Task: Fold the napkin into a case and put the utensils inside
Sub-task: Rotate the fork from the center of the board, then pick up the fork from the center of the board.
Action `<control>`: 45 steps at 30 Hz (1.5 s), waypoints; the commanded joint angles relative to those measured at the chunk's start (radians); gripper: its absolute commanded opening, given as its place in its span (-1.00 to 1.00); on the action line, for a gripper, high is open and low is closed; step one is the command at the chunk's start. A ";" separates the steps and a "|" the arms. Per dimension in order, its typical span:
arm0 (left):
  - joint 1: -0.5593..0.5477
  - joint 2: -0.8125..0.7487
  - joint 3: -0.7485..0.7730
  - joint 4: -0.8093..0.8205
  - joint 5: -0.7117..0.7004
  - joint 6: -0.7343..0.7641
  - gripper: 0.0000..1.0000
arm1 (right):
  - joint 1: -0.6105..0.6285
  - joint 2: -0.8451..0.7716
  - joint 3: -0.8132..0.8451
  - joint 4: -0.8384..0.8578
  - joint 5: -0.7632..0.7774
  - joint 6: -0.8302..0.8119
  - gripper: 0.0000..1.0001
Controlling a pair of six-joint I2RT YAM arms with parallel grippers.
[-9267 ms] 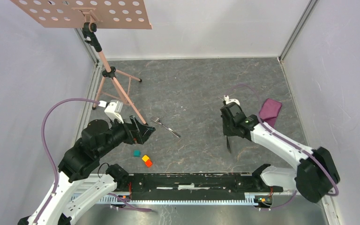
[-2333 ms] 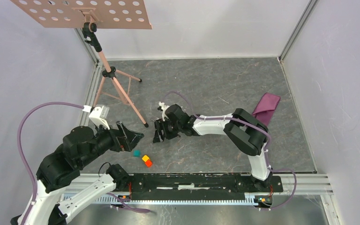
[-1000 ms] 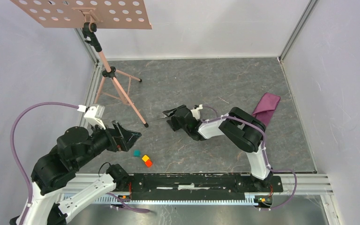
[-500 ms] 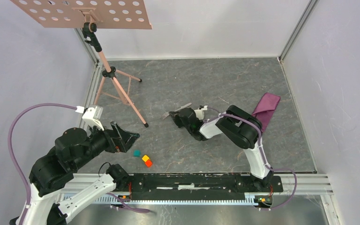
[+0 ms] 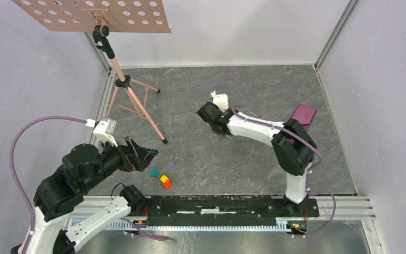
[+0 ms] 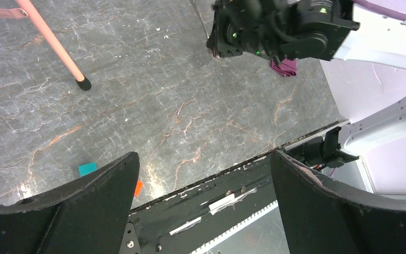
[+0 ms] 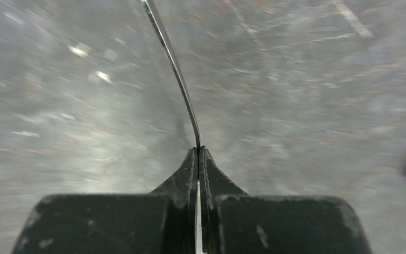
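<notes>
Cutlery: one slim, curved utensil (image 7: 177, 74) is being pinched by right gripper (image 7: 198, 151); left gripper (image 6: 203, 159) held spread; one purple napkin (image 5: 302, 115).

Your plum-purple napkin (image 5: 305, 114) lies folded flat at the far right of the worktop (image 5: 217, 159). One slim utensil (image 7: 173, 61) is pinched edge-on in your right end effector (image 7: 198, 152), poking straight out ahead.

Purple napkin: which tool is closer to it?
Right. The right tool, gripping a utensil, hangs left of the napkin; the left tool is much farther left, by the coloured blocks.
</notes>
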 commanded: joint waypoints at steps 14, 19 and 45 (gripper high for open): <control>-0.002 0.047 -0.043 0.091 0.038 0.015 1.00 | 0.194 0.148 0.179 -0.579 0.110 -0.321 -0.37; -0.002 0.049 -0.039 0.086 0.035 0.010 1.00 | 0.175 -0.045 0.036 -0.301 -0.171 -0.445 0.09; -0.002 0.075 -0.052 0.097 0.049 0.006 1.00 | -0.240 -0.214 -0.372 0.089 -0.482 -0.896 -0.11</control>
